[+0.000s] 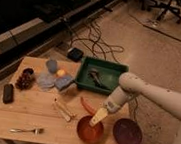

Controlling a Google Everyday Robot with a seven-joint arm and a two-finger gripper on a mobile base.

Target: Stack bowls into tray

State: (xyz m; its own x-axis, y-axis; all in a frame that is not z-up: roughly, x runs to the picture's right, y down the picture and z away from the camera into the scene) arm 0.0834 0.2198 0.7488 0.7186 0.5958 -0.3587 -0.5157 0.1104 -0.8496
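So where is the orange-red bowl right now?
Camera view: the orange-red bowl sits at the front edge of the table, right of centre, beside the purple bowl and nearer than the tray. The gripper is over its back rim.

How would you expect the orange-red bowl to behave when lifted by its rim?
The orange-red bowl holds a round shallow shape, so probably rigid and light. Gripped at one edge it might tilt. The gripper hovers over its rear rim.

Upright orange-red bowl (pixel 89 131) beside maroon bowl (pixel 127 134), dark green tray (pixel 83 76) behind, end effector (pixel 95 121) above orange-red bowl
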